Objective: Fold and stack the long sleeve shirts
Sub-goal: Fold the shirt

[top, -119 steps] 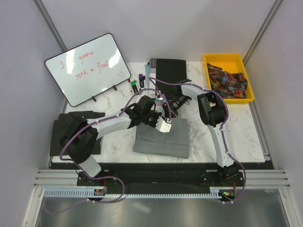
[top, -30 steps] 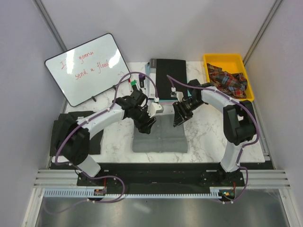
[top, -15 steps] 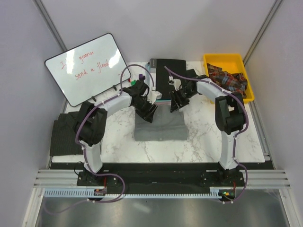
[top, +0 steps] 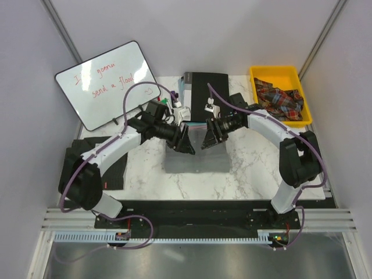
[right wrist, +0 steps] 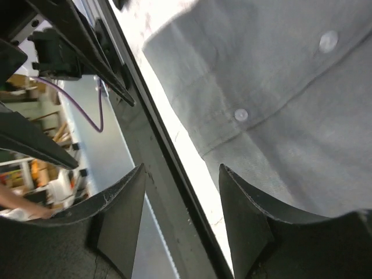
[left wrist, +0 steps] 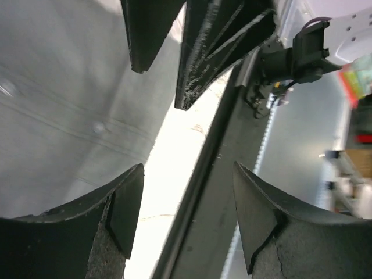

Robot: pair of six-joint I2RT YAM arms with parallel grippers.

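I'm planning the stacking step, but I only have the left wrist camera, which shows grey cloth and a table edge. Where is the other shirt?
Observer: The dark charcoal cloth shirt lies at the table's left edge, under the left arm. It is apart from the plain mid-grey folded shirt in the middle.
Operator: Whose fingers are at the top of my picture?
Observer: Those belong to the right gripper. It is open and empty, facing the left gripper above the grey shirt's far part.
Operator: Is anything behind the grey shirt?
Observer: A flat black rectangular book with a teal edge lies behind it, on the far side of the table.
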